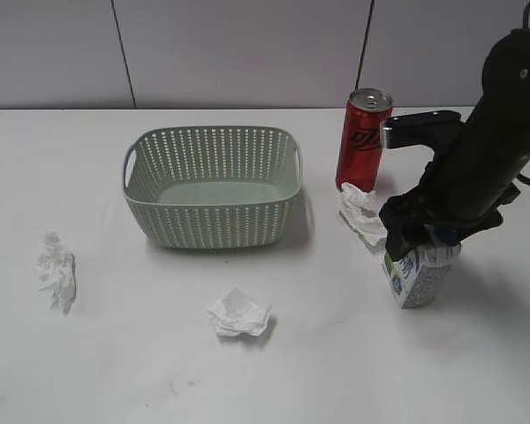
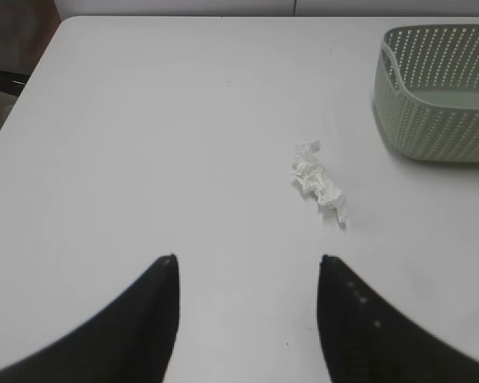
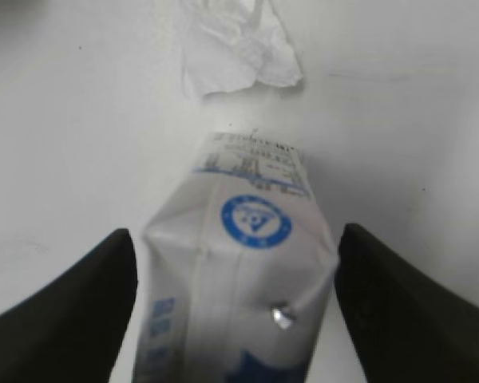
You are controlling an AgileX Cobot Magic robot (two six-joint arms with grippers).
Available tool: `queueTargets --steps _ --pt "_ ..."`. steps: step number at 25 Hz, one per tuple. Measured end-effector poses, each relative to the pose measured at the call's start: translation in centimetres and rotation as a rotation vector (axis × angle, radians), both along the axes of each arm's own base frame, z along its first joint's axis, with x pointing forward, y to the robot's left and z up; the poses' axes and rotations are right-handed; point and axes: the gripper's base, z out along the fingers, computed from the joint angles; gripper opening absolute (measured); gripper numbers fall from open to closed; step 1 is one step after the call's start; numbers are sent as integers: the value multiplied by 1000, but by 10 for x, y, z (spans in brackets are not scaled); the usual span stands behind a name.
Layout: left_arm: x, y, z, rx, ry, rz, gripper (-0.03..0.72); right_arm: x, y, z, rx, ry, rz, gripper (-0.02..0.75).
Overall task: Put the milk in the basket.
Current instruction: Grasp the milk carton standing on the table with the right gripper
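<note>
Milk (image 3: 243, 271) between right pincer (image 3: 235, 307) fingers, gaps both sides.

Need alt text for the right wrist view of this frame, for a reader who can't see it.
The right gripper straddles the milk, a white carton with a round blue mark, its two dark fingers on either side with slim gaps showing, so it is not yet clamped. Beyond the carton a crumpled tissue lies on the white table.
</note>
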Motion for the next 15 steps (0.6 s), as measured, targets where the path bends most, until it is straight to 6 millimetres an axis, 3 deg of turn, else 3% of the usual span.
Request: queueTargets --steps 7,15 --pt "0 0 0 0 0 0 426 3 1 -16 -13 35 -2 551" --pt "0 0 0 0 0 0 426 5 3 -22 -4 57 -14 370"
